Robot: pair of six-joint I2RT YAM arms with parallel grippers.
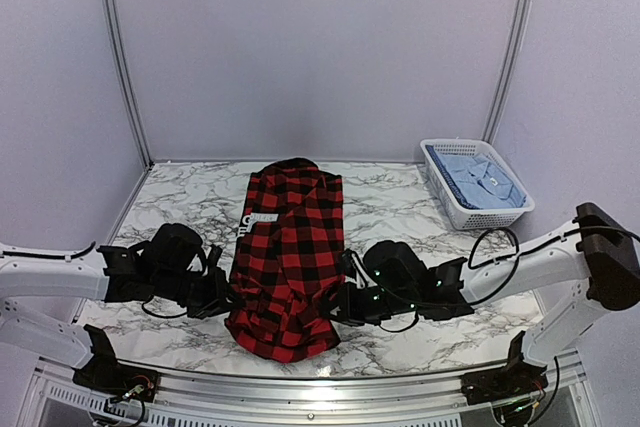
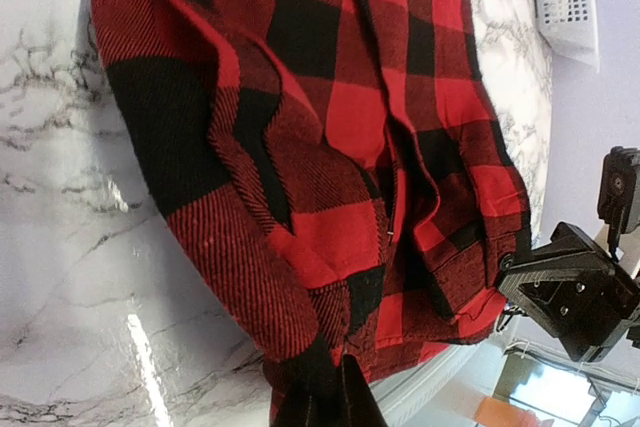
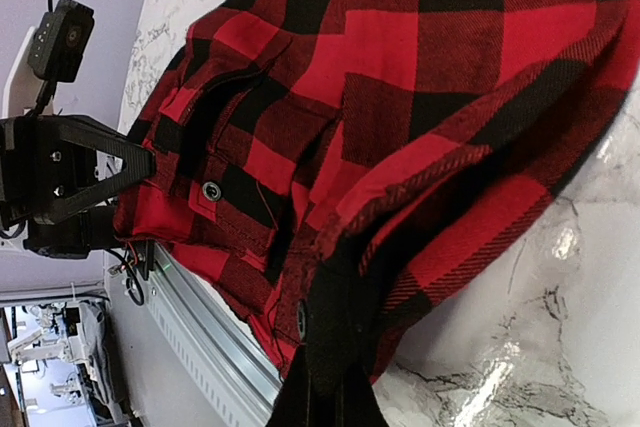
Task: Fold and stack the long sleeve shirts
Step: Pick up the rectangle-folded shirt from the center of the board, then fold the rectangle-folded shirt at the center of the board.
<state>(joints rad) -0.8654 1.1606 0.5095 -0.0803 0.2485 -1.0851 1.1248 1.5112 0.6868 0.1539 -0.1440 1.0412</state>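
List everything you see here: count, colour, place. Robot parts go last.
red-and-black buffalo check cloth shirt: one, red and black, lying lengthwise at the table's centre, partly folded, its near end between the two claws.
pale blue cloth shirt: one, pale blue, folded inside the basket.
white plastic lattice basket: one, white, on the table's far right.
white grey-veined marble table: one, white with grey veins, under everything.
left claw: one, black, shut on the check shirt's left edge near its near end.
right claw: one, black, shut on the check shirt's right edge, opposite the left claw.
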